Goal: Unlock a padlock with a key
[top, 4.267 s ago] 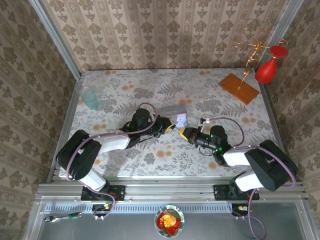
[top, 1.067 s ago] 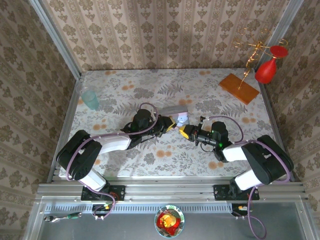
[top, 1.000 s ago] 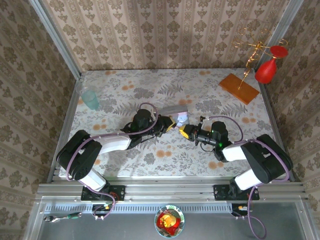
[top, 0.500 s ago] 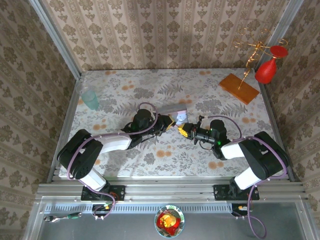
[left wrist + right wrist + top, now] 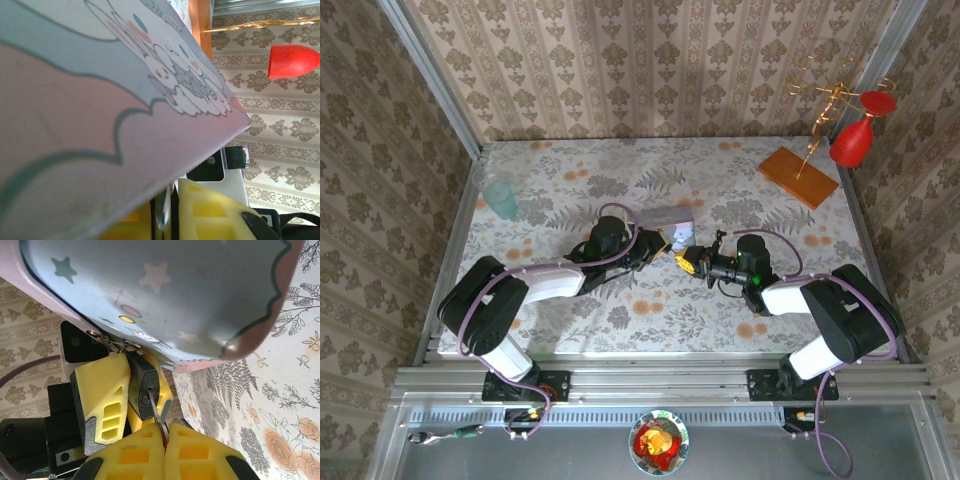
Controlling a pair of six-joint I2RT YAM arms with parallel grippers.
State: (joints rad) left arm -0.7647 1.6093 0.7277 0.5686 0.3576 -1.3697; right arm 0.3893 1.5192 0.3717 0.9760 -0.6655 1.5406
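In the right wrist view the small dark padlock [image 5: 144, 386] is pinched between the yellow fingers [image 5: 100, 395] of my left gripper, its keyhole face turned toward the camera. My right gripper [image 5: 165, 434] is shut on a thin silvery key [image 5: 158, 415], and the blade's tip sits in the keyhole. The padlock's shackle links to the pastel cartoon tin [image 5: 175, 290] just above. From the top view the left gripper [image 5: 662, 250] and right gripper [image 5: 688, 261] meet nose to nose beside the tin [image 5: 670, 220]. In the left wrist view the left gripper [image 5: 165, 220] is shut under the tin [image 5: 100, 100].
A teal cup [image 5: 502, 198] stands at the table's left. At the back right are a wooden board [image 5: 797, 177] with a gold stand and a red pear-shaped object [image 5: 855, 140]. Floral cloth covers the table [image 5: 650, 310].
Over the last second my right gripper has crept left toward the left gripper, closing the gap between the key and the padlock. The left arm has barely moved.
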